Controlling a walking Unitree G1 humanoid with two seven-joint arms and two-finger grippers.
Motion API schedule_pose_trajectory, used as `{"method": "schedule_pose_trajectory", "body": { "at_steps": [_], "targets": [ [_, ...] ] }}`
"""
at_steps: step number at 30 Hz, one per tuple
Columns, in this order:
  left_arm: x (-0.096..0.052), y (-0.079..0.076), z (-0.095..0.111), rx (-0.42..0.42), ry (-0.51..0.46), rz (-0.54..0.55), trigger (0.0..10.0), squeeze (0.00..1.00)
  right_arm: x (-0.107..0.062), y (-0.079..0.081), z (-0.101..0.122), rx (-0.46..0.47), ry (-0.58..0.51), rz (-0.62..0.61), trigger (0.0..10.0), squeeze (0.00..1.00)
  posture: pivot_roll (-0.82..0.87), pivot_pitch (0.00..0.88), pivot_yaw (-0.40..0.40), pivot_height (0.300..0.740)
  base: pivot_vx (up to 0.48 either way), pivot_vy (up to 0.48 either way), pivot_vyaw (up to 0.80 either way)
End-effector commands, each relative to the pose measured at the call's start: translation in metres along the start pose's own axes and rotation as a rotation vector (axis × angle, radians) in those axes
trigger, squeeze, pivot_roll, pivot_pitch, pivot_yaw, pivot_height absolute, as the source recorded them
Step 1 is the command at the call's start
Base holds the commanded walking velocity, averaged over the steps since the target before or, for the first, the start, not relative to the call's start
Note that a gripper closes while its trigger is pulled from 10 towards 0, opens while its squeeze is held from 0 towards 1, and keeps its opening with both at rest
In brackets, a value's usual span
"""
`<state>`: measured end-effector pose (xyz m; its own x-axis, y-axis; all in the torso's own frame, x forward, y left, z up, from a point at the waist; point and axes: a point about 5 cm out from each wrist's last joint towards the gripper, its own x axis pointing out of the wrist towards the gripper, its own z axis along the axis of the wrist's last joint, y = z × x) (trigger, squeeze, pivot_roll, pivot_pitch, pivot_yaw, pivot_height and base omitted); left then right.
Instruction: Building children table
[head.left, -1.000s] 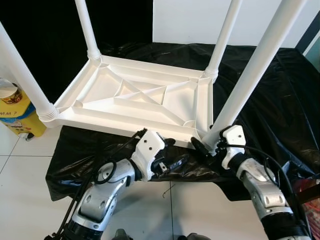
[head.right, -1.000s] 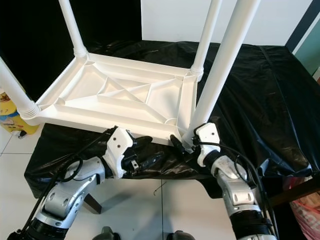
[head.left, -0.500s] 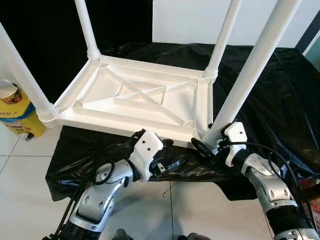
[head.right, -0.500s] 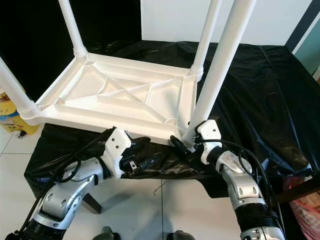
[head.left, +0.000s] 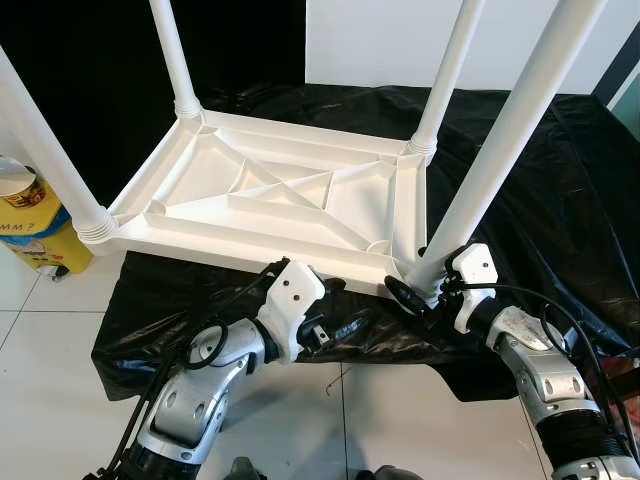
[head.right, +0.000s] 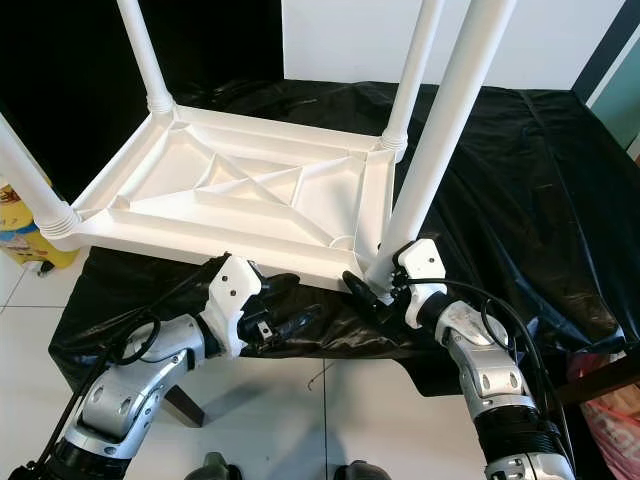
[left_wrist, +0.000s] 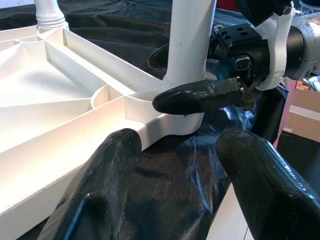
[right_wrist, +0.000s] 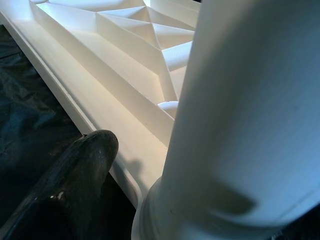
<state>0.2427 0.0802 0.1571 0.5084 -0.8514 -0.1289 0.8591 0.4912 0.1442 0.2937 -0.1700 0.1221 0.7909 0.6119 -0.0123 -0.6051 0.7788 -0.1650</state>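
Since a second ago the right tool (head.left: 418, 296) has barely shifted, pinching the near white plastic leg (head.left: 505, 155) at its socket on the upturned white ribbed plastic tabletop (head.left: 270, 200) atop the black-draped worktop (head.left: 560, 210); the left wrist view shows the left tool (left_wrist: 177, 165) spread beneath the rim, a light, stiff, slippery piece probably best held low.

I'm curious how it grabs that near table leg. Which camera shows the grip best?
The left wrist view: the right gripper has its black fingers on both sides of the white leg near its base. The eye views show it smaller; the right wrist view, very close, shows one finger.
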Motion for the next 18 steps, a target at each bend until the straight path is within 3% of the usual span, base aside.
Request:
{"method": "schedule_pose_trajectory", "body": {
  "at_steps": [1, 18],
  "targets": [
    [-0.0024, 0.0002, -0.0006, -0.008, 0.008, 0.034, 10.0, 0.0, -0.0042, -0.0041, -0.003, 0.013, 0.011, -0.016, 10.0, 0.0, 0.06, 0.092, -0.051, 0.74, 0.0, 0.0, 0.0],
    [-0.0031, 0.0027, 0.0063, 0.007, 0.004, 0.05, 10.0, 0.0, 0.0033, -0.0002, -0.0001, 0.026, -0.021, -0.03, 10.0, 0.0, 0.1, 0.123, -0.069, 0.74, 0.0, 0.0, 0.0]
  ]
}}
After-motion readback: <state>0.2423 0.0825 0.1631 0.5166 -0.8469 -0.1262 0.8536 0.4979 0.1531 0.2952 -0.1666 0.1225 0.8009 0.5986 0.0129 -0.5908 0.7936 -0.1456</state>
